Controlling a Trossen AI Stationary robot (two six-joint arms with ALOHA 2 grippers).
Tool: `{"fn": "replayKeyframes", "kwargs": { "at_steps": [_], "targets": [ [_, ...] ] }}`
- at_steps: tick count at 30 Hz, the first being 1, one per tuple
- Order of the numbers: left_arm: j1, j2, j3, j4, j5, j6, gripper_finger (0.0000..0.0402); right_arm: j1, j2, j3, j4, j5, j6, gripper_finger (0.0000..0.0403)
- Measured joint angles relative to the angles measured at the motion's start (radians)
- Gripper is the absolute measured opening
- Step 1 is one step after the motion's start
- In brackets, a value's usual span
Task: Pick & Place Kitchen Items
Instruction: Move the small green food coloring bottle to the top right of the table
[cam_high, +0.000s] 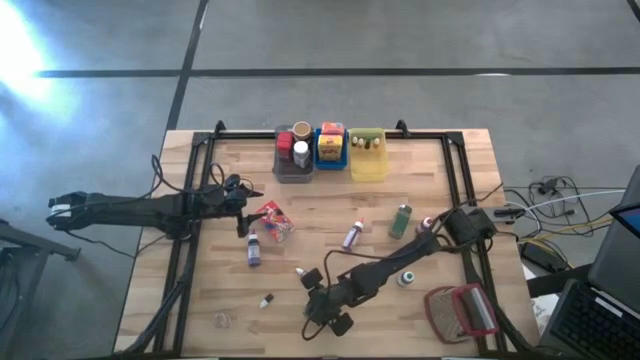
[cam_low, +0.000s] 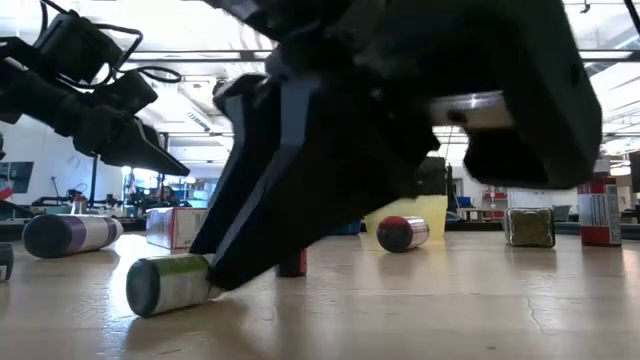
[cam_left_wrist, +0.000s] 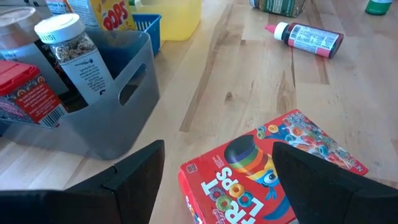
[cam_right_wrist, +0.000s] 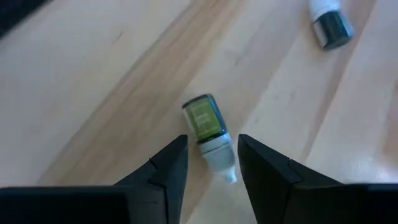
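Note:
A small green-labelled bottle (cam_right_wrist: 204, 119) lies on its side on the table, its white cap (cam_right_wrist: 219, 155) between the fingertips of my right gripper (cam_right_wrist: 212, 146). That gripper is open and slants down over the near middle of the table (cam_high: 307, 282); the bottle (cam_low: 165, 283) rests by its side. My left gripper (cam_left_wrist: 217, 186) is open at the left, its fingers on either side of and above a red cereal box (cam_left_wrist: 267, 174) that lies flat (cam_high: 275, 221).
Grey (cam_high: 293, 155), blue (cam_high: 331, 150) and yellow (cam_high: 367, 155) bins with groceries stand at the far edge. Loose bottles lie around: purple (cam_high: 253, 248), pink (cam_high: 352, 236), green (cam_high: 401, 220), a dark one (cam_right_wrist: 329, 23). A red-framed mesh object (cam_high: 462, 310) sits near right.

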Motion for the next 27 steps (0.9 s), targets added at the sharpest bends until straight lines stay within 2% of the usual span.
{"fn": "replayKeyframes", "kwargs": {
  "at_steps": [6, 10, 27],
  "targets": [
    [0.000, 0.000, 0.000, -0.005, 0.000, 0.000, 0.0301, 0.000, 0.011, 0.064, -0.068, 0.000, -0.033, 0.0143],
    [0.000, 0.000, 0.000, -0.004, 0.000, 0.000, 0.0302, 0.000, 0.017, 0.073, -0.133, 0.000, -0.032, 0.0132],
    [0.000, 0.000, 0.000, -0.004, 0.000, 0.000, 0.0303, -0.003, 0.017, 0.067, -0.115, -0.002, 0.023, 0.0087]
  ]
}}
